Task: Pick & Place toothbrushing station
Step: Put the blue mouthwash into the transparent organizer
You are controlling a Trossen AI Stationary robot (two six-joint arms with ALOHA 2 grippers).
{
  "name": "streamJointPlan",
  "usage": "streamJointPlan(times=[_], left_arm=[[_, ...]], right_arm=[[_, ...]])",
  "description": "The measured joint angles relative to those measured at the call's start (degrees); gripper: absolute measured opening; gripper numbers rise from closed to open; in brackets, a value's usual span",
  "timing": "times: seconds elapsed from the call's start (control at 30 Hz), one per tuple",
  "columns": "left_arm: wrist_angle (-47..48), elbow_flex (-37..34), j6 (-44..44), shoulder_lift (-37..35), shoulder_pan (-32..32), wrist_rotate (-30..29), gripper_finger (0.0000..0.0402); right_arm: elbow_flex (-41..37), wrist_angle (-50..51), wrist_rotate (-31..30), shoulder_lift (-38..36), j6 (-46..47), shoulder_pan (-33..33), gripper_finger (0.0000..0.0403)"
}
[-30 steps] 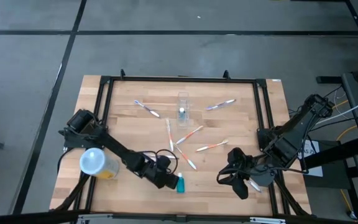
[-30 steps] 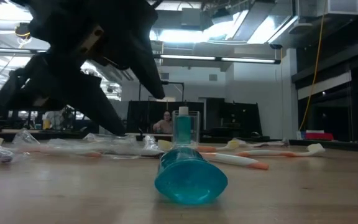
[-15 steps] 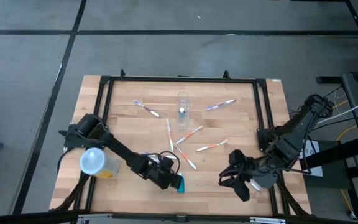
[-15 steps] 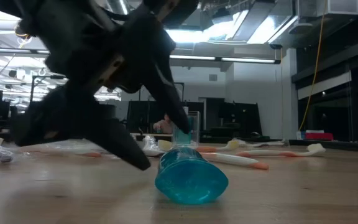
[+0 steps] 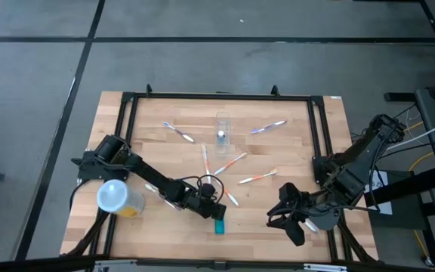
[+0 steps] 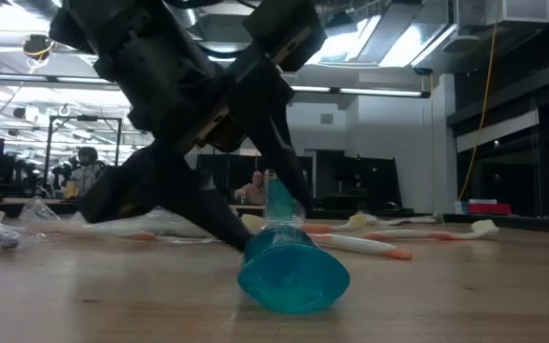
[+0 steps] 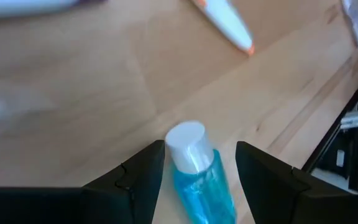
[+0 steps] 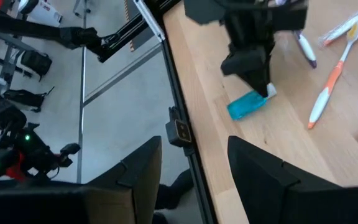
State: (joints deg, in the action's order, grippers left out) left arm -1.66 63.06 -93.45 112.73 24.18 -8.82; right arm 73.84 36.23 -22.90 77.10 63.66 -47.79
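The wooden tabletop [image 5: 293, 121] carries scattered toothbrushes [image 5: 257, 178]. A yellow tub [image 5: 118, 199] with a pale lid stands at its left edge. The left pincer [image 5: 216, 210], fingers spread, straddles the white cap of a blue bottle [image 5: 220, 225] lying on its side. The right pincer [image 5: 284, 217] hovers spread near the front right. The toothbrushing station [image 5: 222, 129], a small clear holder, stands toward the far edge, well apart from both.

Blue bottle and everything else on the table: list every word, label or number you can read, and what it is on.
None can be read.
Blue bottle: no label or print shows in any view.
Toothbrushes: too small to show any marking.
Yellow tub: lid looks plain.
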Motion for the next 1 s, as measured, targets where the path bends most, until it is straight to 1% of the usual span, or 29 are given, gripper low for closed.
streamJointPlan(times=[0.1,0.13,0.3,0.4,0.63,0.8,1.0], left_arm=[[-0.5,0.0,-0.2,0.6,0.0,2.5,0.0196],[-0.4,0.1,-0.5,0.7,0.0,2.5,0.0196],[-0.3,0.1,-0.9,0.7,-0.1,1.3,0.0196],[-0.3,0.1,-0.9,0.7,-0.6,1.8,0.0196],[-0.3,0.1,-0.5,0.8,-1.5,0.8,0.0196],[-0.2,0.1,-0.4,0.9,-2.0,-0.6,0.0196],[-0.1,0.1,0.1,1.3,-2.1,-0.8,0.0196]], right_arm=[[0.0,0.0,-0.9,0.0,0.0,-0.5,0.0187],[0.0,0.0,-0.9,0.0,0.0,-0.6,0.0187],[0.0,0.0,-1.6,0.0,0.0,-0.9,0.0187],[0.0,0.1,-1.7,0.0,0.0,-0.9,0.0187],[0.0,0.0,-1.7,0.0,0.0,-0.9,0.0187],[0.0,0.0,-1.5,0.0,0.0,-0.9,0.0187],[0.0,0.0,-0.4,0.0,-0.1,-0.9,0.0187]])
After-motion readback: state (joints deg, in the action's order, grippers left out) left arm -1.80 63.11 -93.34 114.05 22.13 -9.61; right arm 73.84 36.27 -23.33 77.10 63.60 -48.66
